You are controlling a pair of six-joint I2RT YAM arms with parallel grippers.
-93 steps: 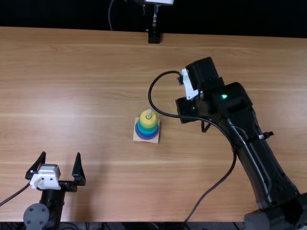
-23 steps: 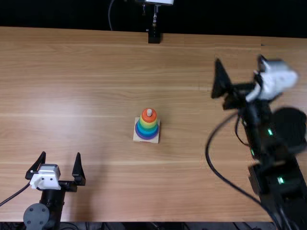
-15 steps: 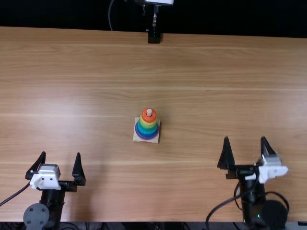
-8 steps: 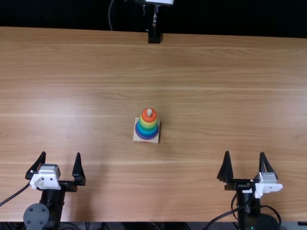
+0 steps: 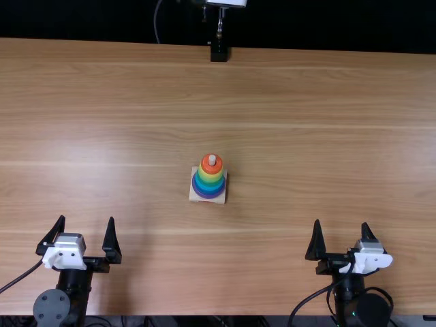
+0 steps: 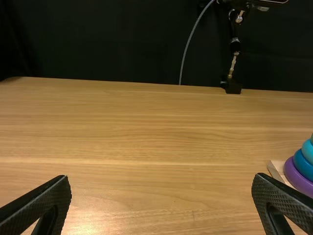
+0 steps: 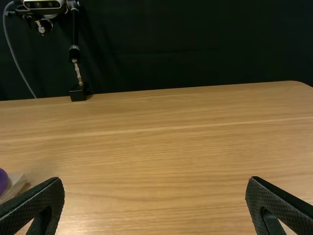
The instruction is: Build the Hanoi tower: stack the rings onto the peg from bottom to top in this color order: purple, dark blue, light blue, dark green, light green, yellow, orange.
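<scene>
Top view: the right claw (image 5: 340,223) points forward, spread.

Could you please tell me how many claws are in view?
2: the left claw at the near left of the table, the right claw at its near right.

The orange ring (image 5: 206,167) sits now on top of the ring tower, where before the yellow ring (image 5: 211,179) was the highest one. The right gripper (image 5: 341,222), which was earlier farther out over the counter (image 5: 286,95), has come back near its close edge, and lastly it shifted slightly to the left.
</scene>
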